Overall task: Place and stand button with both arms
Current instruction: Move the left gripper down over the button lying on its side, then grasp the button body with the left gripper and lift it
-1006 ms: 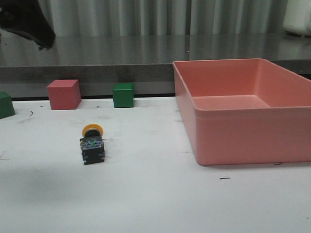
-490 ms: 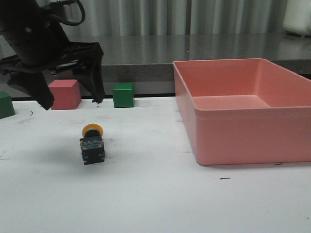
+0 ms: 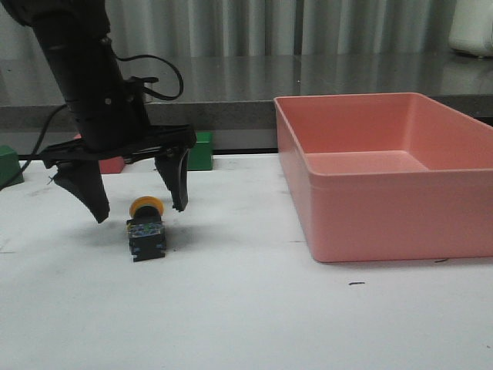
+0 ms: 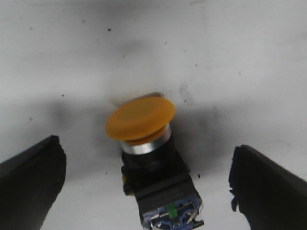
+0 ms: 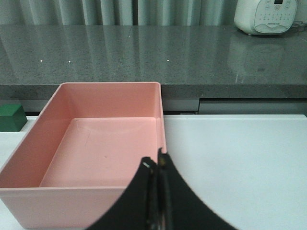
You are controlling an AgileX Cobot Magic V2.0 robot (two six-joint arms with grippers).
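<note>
Plainly the main risk sits with the left gripper (image 3: pixel 137 206), spread wide with a finger on either side of the button (image 3: pixel 145 229), which lies on its side toward the worktop's left edge: closing on the rounded yellow cap instead of the black body could squirt it out or roll it. The right gripper (image 5: pixel 157 165) is held pressed shut and empty in front of the pink bin (image 5: pixel 96 143). No readable writing shows; the marks on the button's base and the white appliance (image 5: pixel 270 15) are too small.
</note>
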